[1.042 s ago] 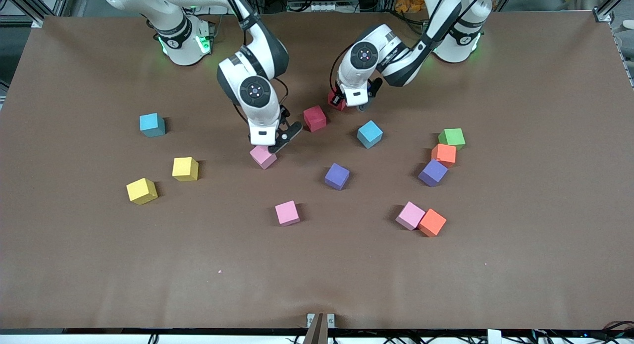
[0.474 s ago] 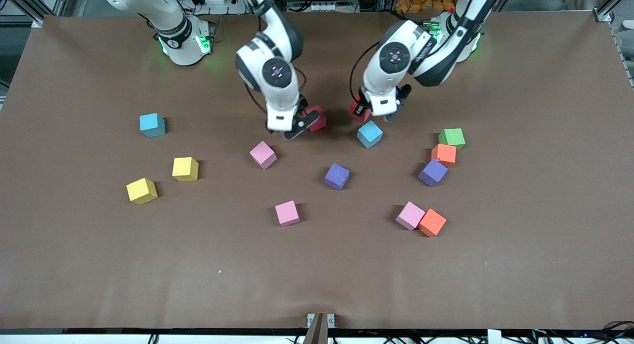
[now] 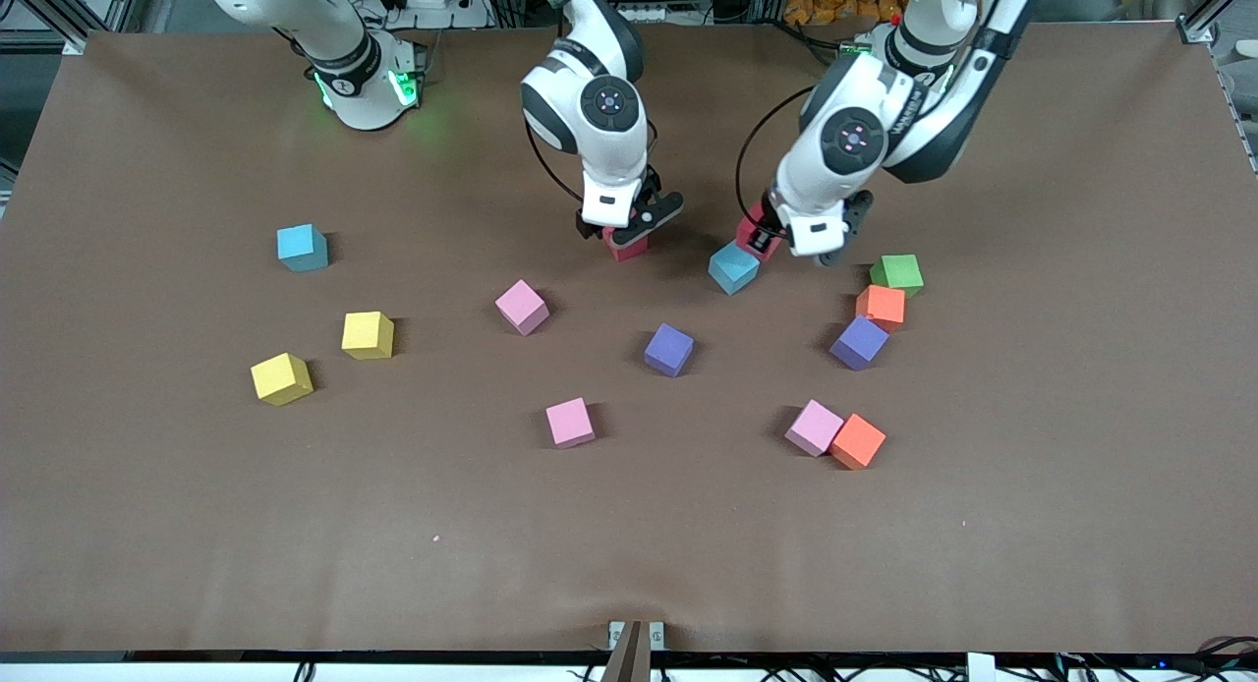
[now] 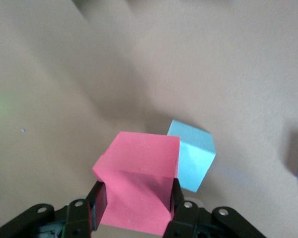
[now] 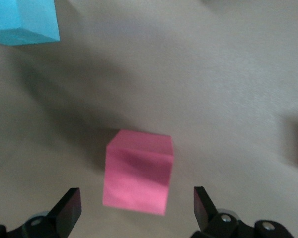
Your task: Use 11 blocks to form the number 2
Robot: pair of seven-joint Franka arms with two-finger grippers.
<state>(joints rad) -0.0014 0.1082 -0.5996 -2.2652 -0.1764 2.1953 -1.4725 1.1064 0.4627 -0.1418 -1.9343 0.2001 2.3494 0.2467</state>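
Observation:
My left gripper is shut on a red cube, held well above the table beside a light blue cube. The left wrist view shows the red cube clamped in my left gripper, with the light blue cube close by. My right gripper is open, low over the second red cube. In the right wrist view this cube lies on the table between the spread fingers, untouched. Loose cubes: pink, pink, pink, purple, purple, yellow, yellow, orange. No digit is formed.
A green cube touches the orange one. Another orange cube sits against a pink one. Another light blue cube lies toward the right arm's end. The brown table is bare nearer the front camera.
My right gripper left the pink cube and moved to the red cube, open around it. My left gripper carried its red cube toward the left arm's end, beside the light blue cube.

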